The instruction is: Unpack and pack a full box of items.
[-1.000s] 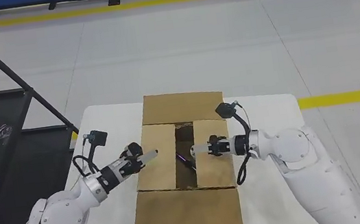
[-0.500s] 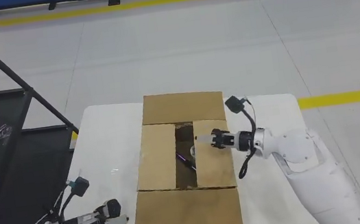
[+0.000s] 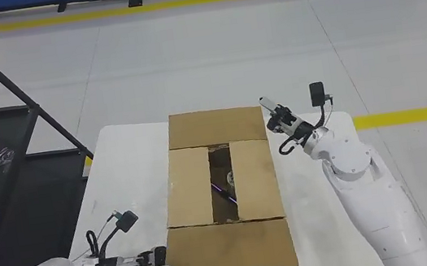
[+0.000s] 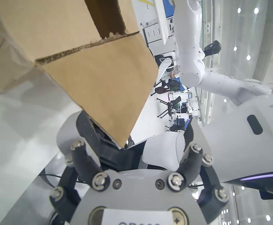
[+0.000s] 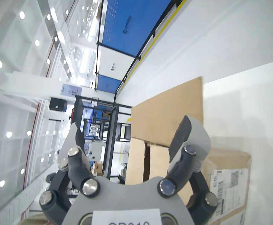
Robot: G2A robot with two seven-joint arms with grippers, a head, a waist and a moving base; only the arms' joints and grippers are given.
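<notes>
Has pulled both arms off the inner flaps (image 3: 188, 187) of the cardboard box (image 3: 178, 220) within the last second; now sets the left hand (image 3: 158, 262) at the lower left of the top view, against the left corner of the near outer flap (image 3: 226, 250); holds it released, fingers (image 4: 193, 149) spread, with that corner poking in between them in the left wrist view but not pinched; has swung the right hand (image 3: 270, 108) to the upper right, just beside the right corner of the far outer flap (image 3: 217, 126); holds it released too, spread wide and gripping nothing; leaves the box in the middle of the white bench (image 3: 127, 161), both outer flaps splayed out, the inner flaps folded down with a dark gap (image 3: 221, 173) between them, something with a purple streak inside, too small to name; reads as a shift from the inner flaps to the outer ones, most likely to work them next, whether to shut or spread cannot be told; calls for a firm pinch on each corner; risks the near flap slipping from the loose left fingers if lifted before closing
</notes>
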